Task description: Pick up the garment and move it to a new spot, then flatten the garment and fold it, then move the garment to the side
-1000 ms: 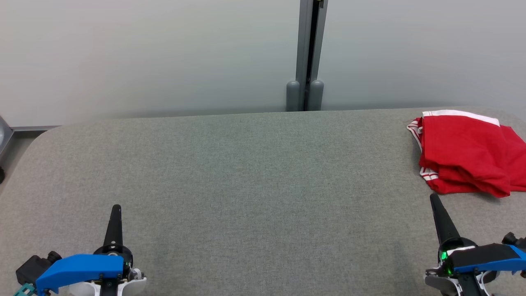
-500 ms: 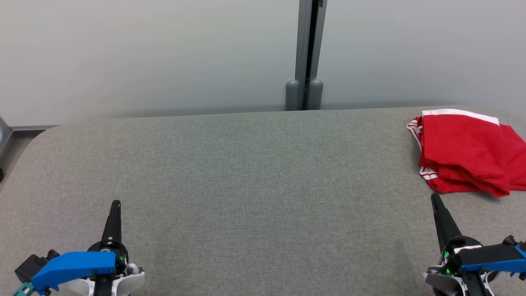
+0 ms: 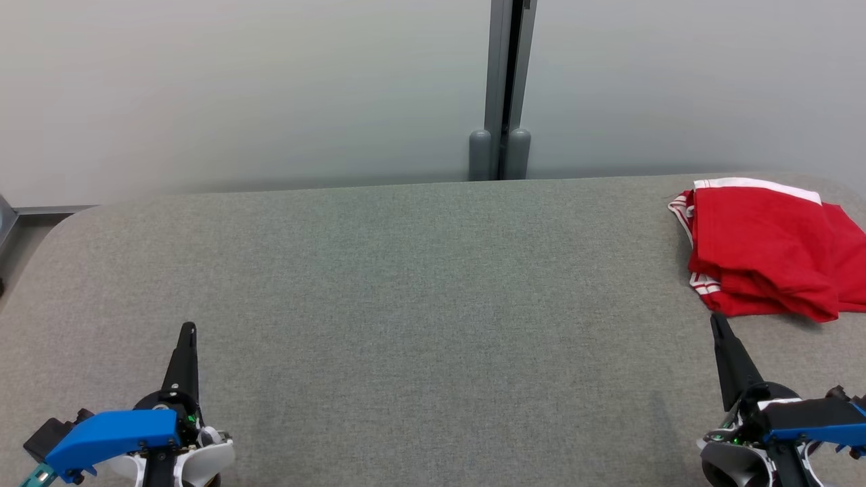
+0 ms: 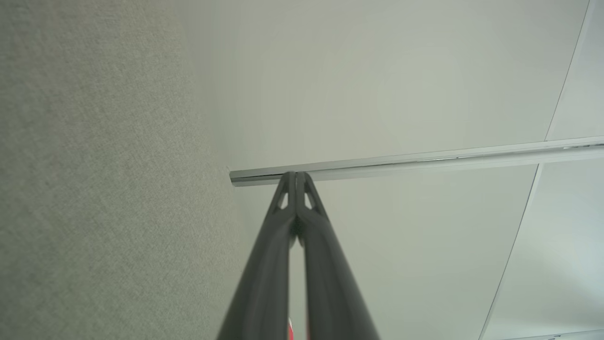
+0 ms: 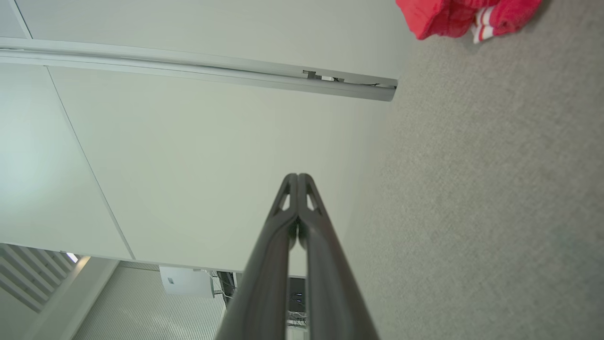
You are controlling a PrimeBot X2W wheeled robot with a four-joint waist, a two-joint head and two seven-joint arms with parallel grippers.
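The red garment (image 3: 764, 247) lies at the far right of the grey counter (image 3: 419, 284), bunched into a loose folded bundle. A white band runs along its far edge and white stripes peek out on its left side. Its right part runs past the edge of the head view.

Down at the lower right, the right hand (image 3: 714, 319) has its two dark fingers pressed tight together, gripping nothing. They point up the counter toward the garment's near left corner. From the head, the tip sits just below that corner. The right wrist view settles it, though: the cloth lies off ahead and to the side of the fingertips, with bare counter between them. No contact there.

Over at the lower left, the left hand (image 3: 188, 329) is closed too, fingers together in a single dark spike, and it is empty. It hangs above bare grey fabric, well apart from the garment, with the whole width of the counter between them.

Behind the counter stands a pale wall (image 3: 237, 88), and a grey post (image 3: 502, 81) rises from just past the far edge.
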